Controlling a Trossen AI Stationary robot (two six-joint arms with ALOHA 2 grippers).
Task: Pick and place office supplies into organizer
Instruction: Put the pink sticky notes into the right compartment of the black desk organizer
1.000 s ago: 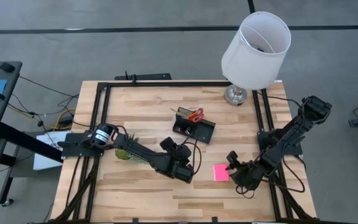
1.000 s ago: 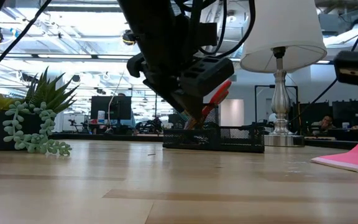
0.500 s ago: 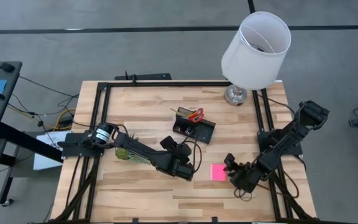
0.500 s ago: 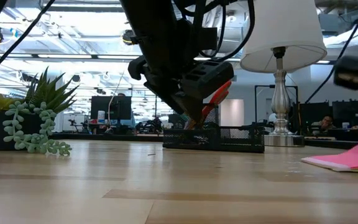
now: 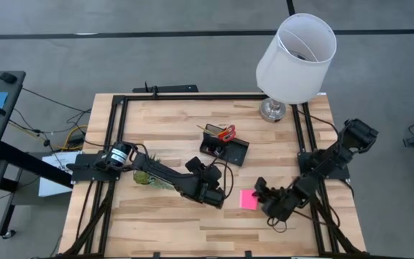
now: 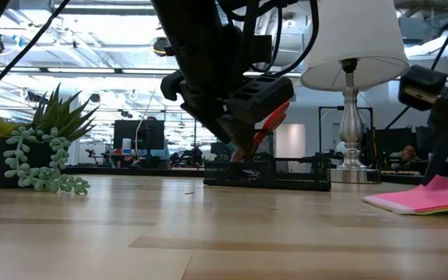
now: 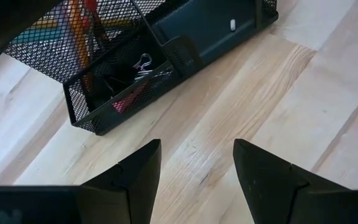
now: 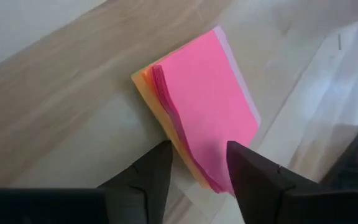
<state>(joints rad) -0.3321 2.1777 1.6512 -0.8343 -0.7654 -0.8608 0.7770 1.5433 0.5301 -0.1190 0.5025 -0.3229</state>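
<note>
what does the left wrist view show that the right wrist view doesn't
Only the left wrist view: the organizer's mesh box holding pens and a metal clip, a small white bit in the flat section, and the left gripper open over bare wood.

Only the right wrist view: the pink sticky pad, its edge between the right gripper's open fingers.

Both: the table and a part of the organizer.

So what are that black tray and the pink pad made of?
The tray looks like black wire mesh, probably coated metal: you can see through its fine grid walls. The pad looks like matte paper, a stack of thin sheets whose pink and orange edges show. The table looks like pale wood planks with visible grain.
</note>
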